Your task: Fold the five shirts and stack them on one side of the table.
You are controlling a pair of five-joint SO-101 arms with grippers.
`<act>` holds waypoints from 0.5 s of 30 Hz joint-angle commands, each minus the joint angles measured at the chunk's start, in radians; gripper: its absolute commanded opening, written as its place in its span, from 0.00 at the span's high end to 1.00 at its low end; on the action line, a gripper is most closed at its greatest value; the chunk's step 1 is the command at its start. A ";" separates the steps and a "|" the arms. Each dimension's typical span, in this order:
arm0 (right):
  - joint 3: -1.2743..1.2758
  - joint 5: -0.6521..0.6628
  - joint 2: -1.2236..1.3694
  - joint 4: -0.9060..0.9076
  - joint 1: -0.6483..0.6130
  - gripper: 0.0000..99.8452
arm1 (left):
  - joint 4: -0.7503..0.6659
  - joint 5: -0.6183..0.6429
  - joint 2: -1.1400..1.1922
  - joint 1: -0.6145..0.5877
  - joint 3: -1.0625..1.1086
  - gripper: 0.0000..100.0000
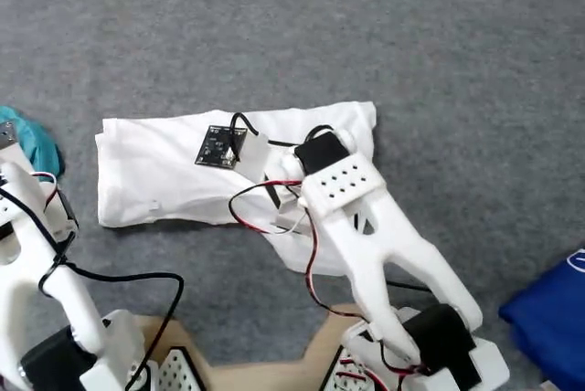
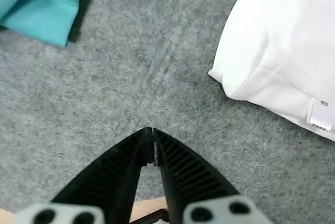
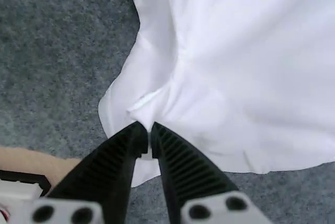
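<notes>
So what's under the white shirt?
Grey mat shows all round the white shirt, so it lies on that. The right hand pinches a fold of it. Anything beneath the cloth is covered, so I cannot tell.

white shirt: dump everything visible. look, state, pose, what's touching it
The white shirt is plain, soft-looking fabric, partly folded into a rough rectangle, flat mid-table on the grey cover, with a loose flap trailing toward the arm bases. A small label sits at one stitched hem. The right gripper, shut, pinches a puckered fold near its edge. The left gripper is shut beside it, not touching.
</notes>
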 commanded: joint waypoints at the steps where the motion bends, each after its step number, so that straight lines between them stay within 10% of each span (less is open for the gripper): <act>1: -0.039 0.011 -0.053 0.040 -0.016 0.99 | -0.002 -0.005 -0.035 -0.009 -0.003 0.98; 15: 0.177 0.011 -0.044 -0.074 -0.166 0.99 | 0.038 -0.061 -0.035 -0.005 0.003 0.98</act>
